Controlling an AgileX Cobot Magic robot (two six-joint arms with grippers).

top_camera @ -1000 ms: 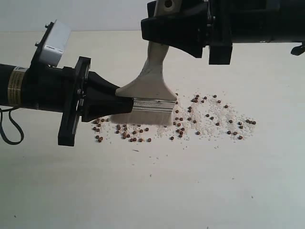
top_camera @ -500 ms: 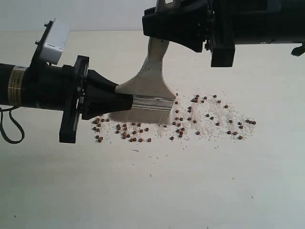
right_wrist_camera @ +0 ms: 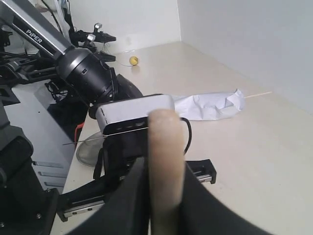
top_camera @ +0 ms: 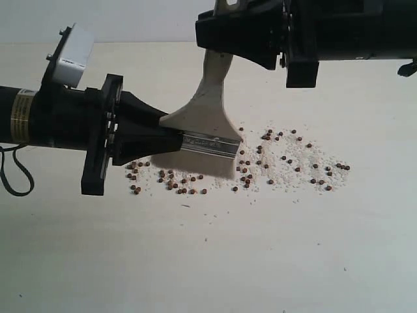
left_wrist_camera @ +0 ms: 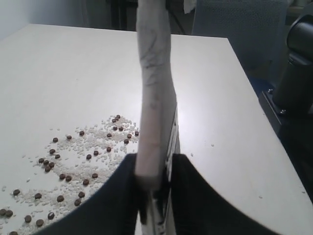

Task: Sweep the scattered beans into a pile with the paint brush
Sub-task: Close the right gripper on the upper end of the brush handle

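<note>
Reaching level, right end effector (top_camera: 229,47) clasps paint brush (top_camera: 206,119).

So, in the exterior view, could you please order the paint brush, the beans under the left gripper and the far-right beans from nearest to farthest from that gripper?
From the left gripper, nearest first:
1. Paint brush: between its jaws.
2. Beans under the gripper: just below it.
3. Far-right beans: well off to the right.
</note>
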